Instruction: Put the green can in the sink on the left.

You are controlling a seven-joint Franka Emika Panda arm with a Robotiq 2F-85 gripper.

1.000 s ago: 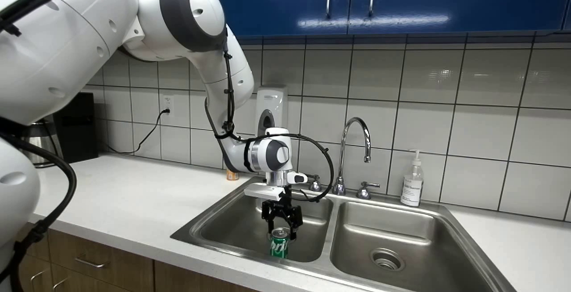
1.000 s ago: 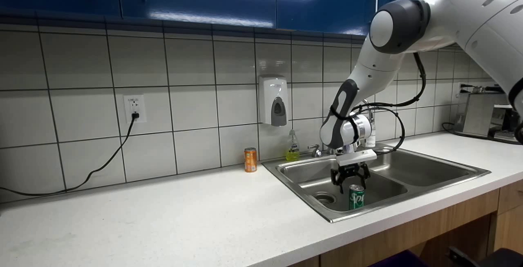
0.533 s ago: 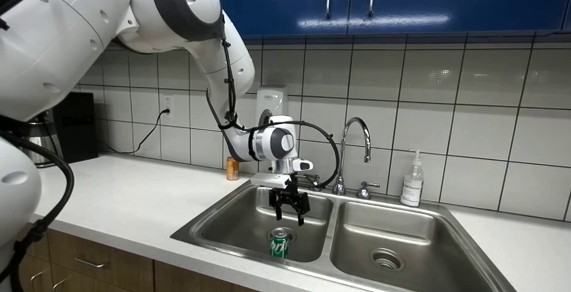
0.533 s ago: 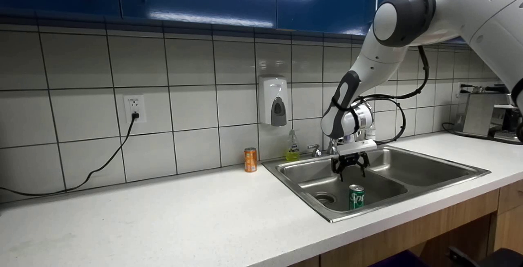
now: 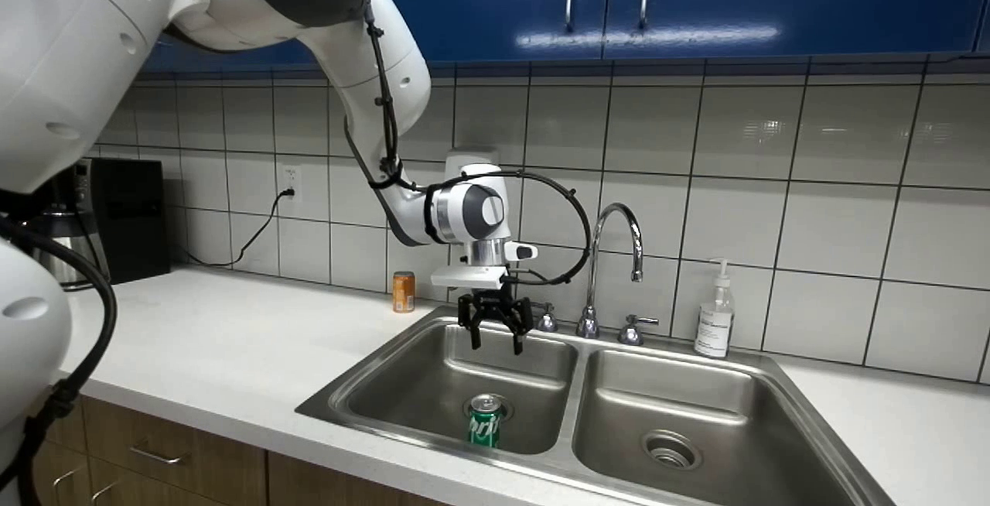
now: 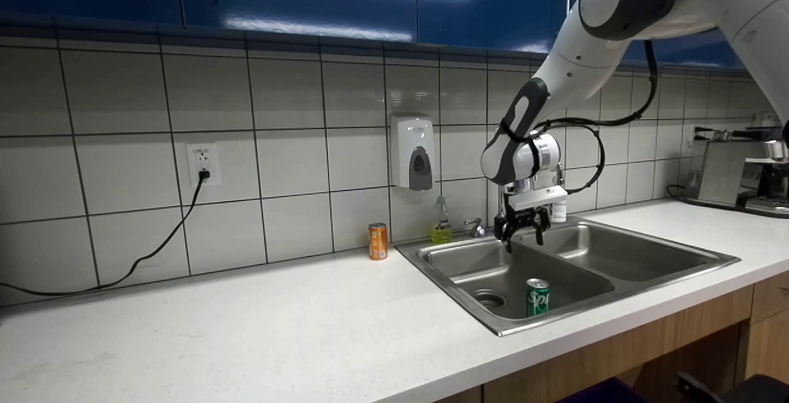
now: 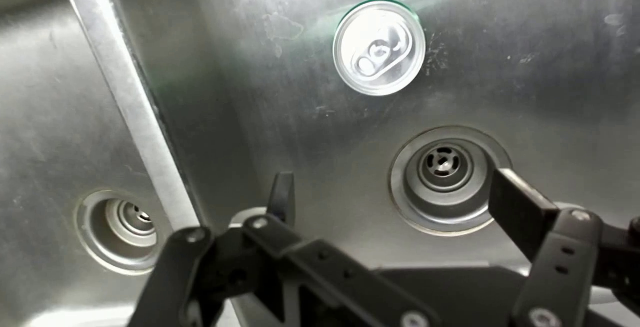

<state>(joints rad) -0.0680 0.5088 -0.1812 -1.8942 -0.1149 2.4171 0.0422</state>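
Note:
The green can (image 5: pixel 485 427) stands upright on the floor of the sink's left basin (image 5: pixel 410 394), close to the front wall. It also stands there in an exterior view (image 6: pixel 537 299). In the wrist view I see its silver top (image 7: pixel 379 49), with a strip of green at the edge. My gripper (image 5: pixel 496 345) is open and empty. It hangs above the back part of the same basin, higher than the can and apart from it. In the wrist view the gripper (image 7: pixel 392 184) has its fingers wide apart, with the basin drain (image 7: pixel 444 182) beyond them and the can farther up the picture.
The faucet (image 5: pixel 615 220) and its handles stand behind the sink, close to my gripper. A divider (image 5: pixel 574 405) separates the right basin (image 5: pixel 742 444). An orange can (image 6: pixel 378 241) stands on the counter (image 6: pixel 259 329). Soap bottles (image 5: pixel 715 316) stand at the back.
My gripper has risen away from the can. It was around or close above the can a second ago. The can has stayed in place.

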